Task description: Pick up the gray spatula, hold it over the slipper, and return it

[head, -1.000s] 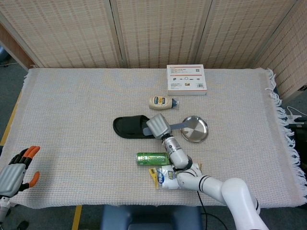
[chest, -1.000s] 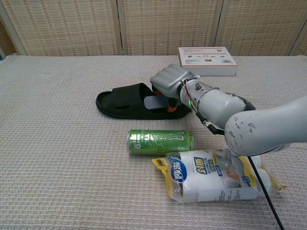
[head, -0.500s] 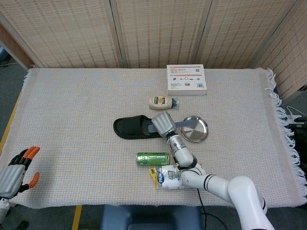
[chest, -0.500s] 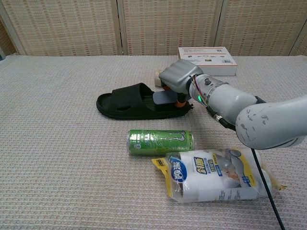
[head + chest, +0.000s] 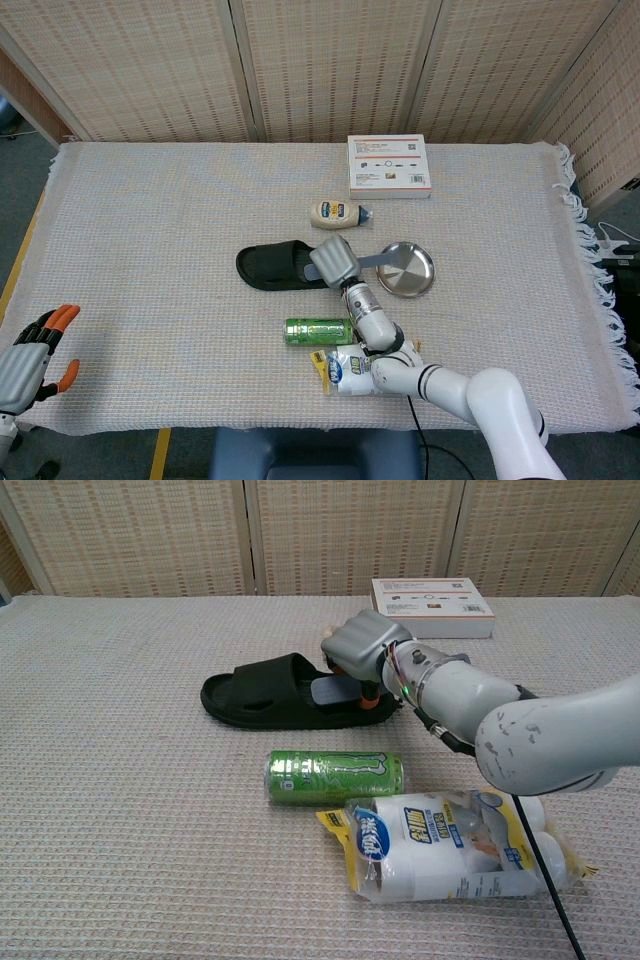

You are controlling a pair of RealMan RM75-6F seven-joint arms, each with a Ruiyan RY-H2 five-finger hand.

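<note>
Nearest, at the bottom of the chest view, a clear packet [image 5: 450, 845] with a blue and yellow label lies on the woven table [image 5: 130, 810]. Just behind it a green can [image 5: 335, 776] lies on its side.

Past the can, in the middle of both views, the black slipper [image 5: 262, 693] lies with its length running left to right. The right hand [image 5: 362, 648] hangs over the slipper's right end, fingers curled down around the gray spatula [image 5: 333, 691]. The blade shows below the hand in the chest view, flat and just above the slipper's footbed; whether it touches the slipper cannot be told. In the head view the spatula's handle [image 5: 377, 261] runs out from under the hand toward the right of the frame, ending near the round metal plate [image 5: 408, 269]. So the spatula's long axis lies roughly left to right, along the slipper, with the blade on the hand's left and the handle on its right.

The hold-over step looks met, and by my judgement the return is left to do, probably to the right.

The left hand [image 5: 28, 362] sits at the bottom left corner of the head view, well apart from everything, fingers spread and holding nothing.

Further back lie a small mayonnaise bottle [image 5: 339, 212] and a white box [image 5: 389, 165].
</note>
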